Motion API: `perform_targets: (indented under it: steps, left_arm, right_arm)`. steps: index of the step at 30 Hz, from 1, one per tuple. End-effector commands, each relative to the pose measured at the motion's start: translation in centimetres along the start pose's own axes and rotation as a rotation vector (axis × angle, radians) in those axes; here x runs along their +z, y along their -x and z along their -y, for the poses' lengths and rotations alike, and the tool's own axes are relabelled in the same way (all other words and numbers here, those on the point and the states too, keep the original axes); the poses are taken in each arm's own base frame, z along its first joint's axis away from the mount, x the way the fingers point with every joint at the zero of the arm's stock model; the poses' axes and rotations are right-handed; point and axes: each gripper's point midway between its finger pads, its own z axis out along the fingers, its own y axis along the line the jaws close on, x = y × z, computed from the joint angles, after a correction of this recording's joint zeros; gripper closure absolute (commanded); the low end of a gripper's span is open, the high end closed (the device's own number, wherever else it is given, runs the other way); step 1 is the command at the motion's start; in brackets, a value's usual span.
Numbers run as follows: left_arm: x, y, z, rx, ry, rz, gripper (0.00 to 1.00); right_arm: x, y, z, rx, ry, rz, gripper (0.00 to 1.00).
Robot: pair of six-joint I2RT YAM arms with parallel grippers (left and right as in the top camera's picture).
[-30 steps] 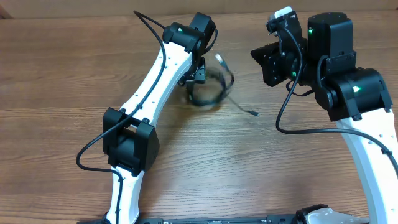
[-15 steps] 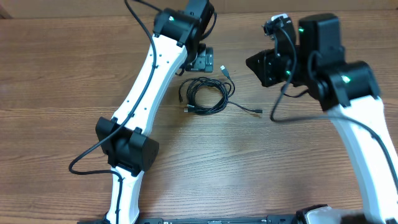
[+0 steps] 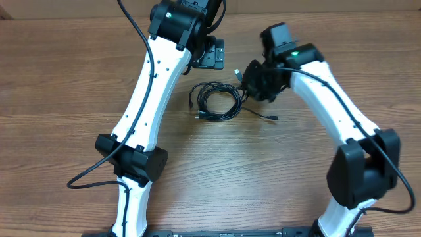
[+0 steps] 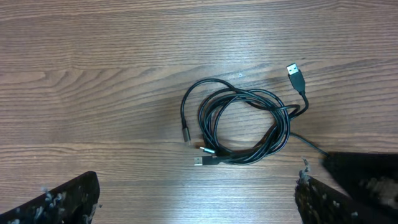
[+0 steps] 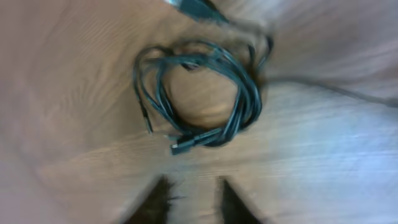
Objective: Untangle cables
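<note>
Cables (image 3: 217,102) coiled on table (image 3: 66,85); left claw (image 3: 212,58) behind them, right claw (image 3: 255,82) just right

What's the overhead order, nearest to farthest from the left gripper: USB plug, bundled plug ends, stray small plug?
1. USB plug, close by the left gripper.
2. Bundled plug ends, coil's lower left.
3. Stray small plug, far right.

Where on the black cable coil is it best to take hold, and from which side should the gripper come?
Likely the cord just behind the silver-tipped plug: it sticks out alone from the coil, clear of the overlapping loops. Come straight down from above, jaws across the cord, since everything lies flat.
</note>
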Motion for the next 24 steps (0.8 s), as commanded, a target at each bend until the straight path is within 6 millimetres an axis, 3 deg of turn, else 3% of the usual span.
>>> perform_targets:
  steps: [1, 2, 4, 7, 10, 18, 24]
  left_arm:
    - [-1.7, 0.5, -0.2, 0.006, -0.024, 0.040, 0.00]
    - [-1.7, 0.5, -0.2, 0.006, -0.023, 0.040, 0.00]
    - [-1.7, 0.4, -0.3, 0.007, -0.023, 0.037, 0.00]
    - [-1.7, 0.3, -0.1, 0.006, -0.032, 0.032, 0.00]
    - [-1.7, 0.3, 0.1, 0.007, -0.044, 0.027, 0.00]
    - [-1.6, -0.6, -0.2, 0.012, -0.031, -0.007, 0.00]
    - [-1.6, -0.9, -0.4, 0.022, -0.026, -0.020, 0.00]
  right_arm:
    - [1.4, -2.0, -0.6, 0.324, -0.025, -0.033, 0.58]
    - [1.8, -2.4, -0.7, 0.339, -0.037, -0.033, 0.55]
    - [2.5, -3.0, -0.7, 0.372, -0.061, -0.017, 0.37]
    - [3.2, -3.4, -0.6, 0.437, -0.091, 0.016, 0.32]
    - [4.1, -3.8, -0.6, 0.484, -0.107, 0.018, 0.44]
    - [7.6, -3.5, 1.1, 0.525, -0.186, 0.022, 0.48]
    - [9.9, -3.4, 2.5, 0.540, -0.240, 0.006, 0.72]
